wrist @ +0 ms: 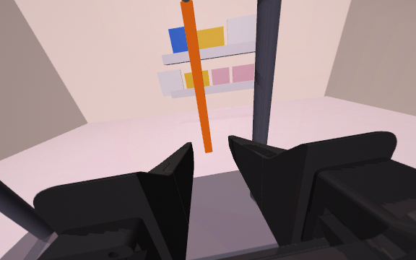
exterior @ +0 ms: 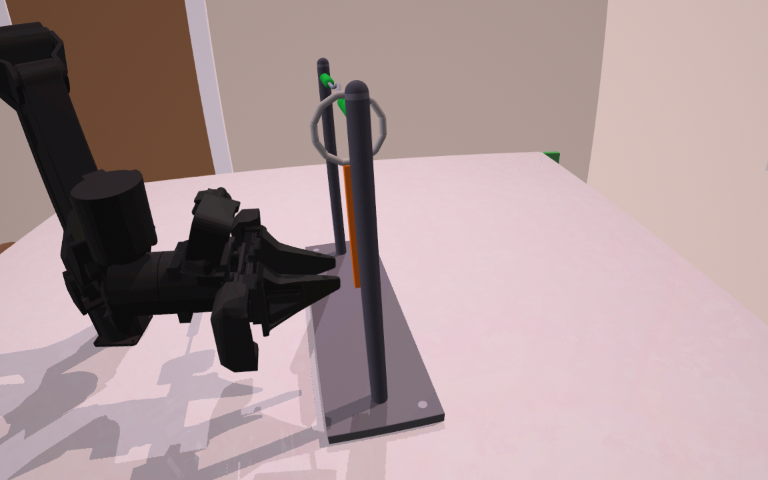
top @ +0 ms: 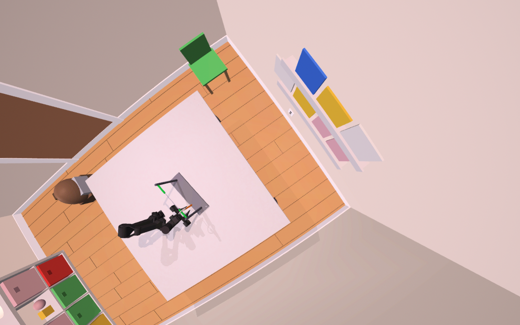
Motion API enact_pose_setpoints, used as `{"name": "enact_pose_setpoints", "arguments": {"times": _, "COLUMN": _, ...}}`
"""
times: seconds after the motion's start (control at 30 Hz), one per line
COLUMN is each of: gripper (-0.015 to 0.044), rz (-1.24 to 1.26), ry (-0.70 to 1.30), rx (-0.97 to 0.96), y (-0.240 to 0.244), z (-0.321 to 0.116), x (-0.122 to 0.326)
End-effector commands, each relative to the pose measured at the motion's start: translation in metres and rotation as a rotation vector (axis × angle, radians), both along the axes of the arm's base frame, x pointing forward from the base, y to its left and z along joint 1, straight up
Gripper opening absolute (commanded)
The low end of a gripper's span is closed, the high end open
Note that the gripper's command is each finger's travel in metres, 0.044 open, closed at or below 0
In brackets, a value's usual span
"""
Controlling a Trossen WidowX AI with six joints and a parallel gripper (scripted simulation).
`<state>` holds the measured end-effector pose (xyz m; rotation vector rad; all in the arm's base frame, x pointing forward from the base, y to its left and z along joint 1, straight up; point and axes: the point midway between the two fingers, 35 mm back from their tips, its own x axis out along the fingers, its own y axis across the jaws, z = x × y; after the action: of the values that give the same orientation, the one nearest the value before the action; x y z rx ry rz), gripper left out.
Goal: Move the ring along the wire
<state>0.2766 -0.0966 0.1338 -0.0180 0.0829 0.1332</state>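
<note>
The grey ring (exterior: 314, 128) hangs on the green part (exterior: 342, 107) (top: 184, 216) of the wire beside the near post (exterior: 369, 257) (wrist: 266, 72). Its orange handle (exterior: 350, 221) (wrist: 198, 79) (top: 189, 206) hangs down, slightly tilted in the wrist view. My gripper (exterior: 337, 273) (wrist: 210, 144) is partly open and empty, level with the handle's lower end. Its fingertips are just short of the handle, which appears between them in the wrist view. The other green part (exterior: 327, 80) (top: 160, 188) is by the far post (exterior: 334, 197) (top: 166, 182). The ring's top is partly hidden behind the near post.
The posts stand on a grey base plate (exterior: 351, 334) (wrist: 226, 217), below the fingers. The near post is close on the right of the handle in the wrist view. The thin grey wire (top: 169, 197) runs above, between the green parts.
</note>
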Motion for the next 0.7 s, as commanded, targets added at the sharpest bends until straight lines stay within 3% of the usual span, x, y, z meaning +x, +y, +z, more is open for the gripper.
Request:
{"name": "enact_pose_setpoints", "arguments": {"times": 0.0, "gripper": 0.0160, "rz": -0.004, "ry": -0.003, "rx": 0.001, "y": -0.001, "z": 0.001, "x": 0.008}}
{"name": "enact_pose_setpoints", "arguments": {"times": 0.67, "gripper": 0.0160, "rz": -0.004, "ry": -0.007, "rx": 0.002, "y": 0.005, "z": -0.002, "x": 0.039}}
